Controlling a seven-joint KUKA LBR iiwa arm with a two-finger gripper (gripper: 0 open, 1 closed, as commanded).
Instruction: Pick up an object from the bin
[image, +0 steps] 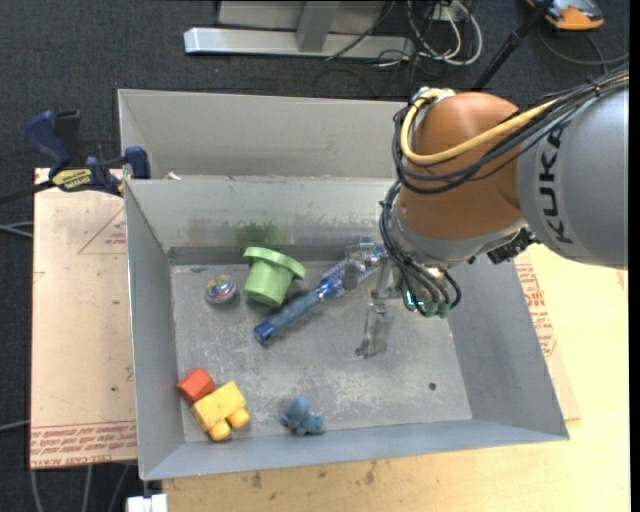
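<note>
Grey metal bin (150, 300) with sloped walls and a flat, scuffed floor. Lying on the floor, rear left: a green cup (270, 275) on its side, a small round silvery toy (220, 290) just left of it, and a blue stick (298, 312) aslant just right of it. Front left: a red block (195, 383) touching a yellow block (222, 408), with a small blue figure (302, 418) nearby.

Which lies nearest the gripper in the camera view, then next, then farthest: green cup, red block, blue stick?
1. blue stick, just left of the gripper, mid-bin.
2. green cup, back left.
3. red block, front-left corner.
</note>
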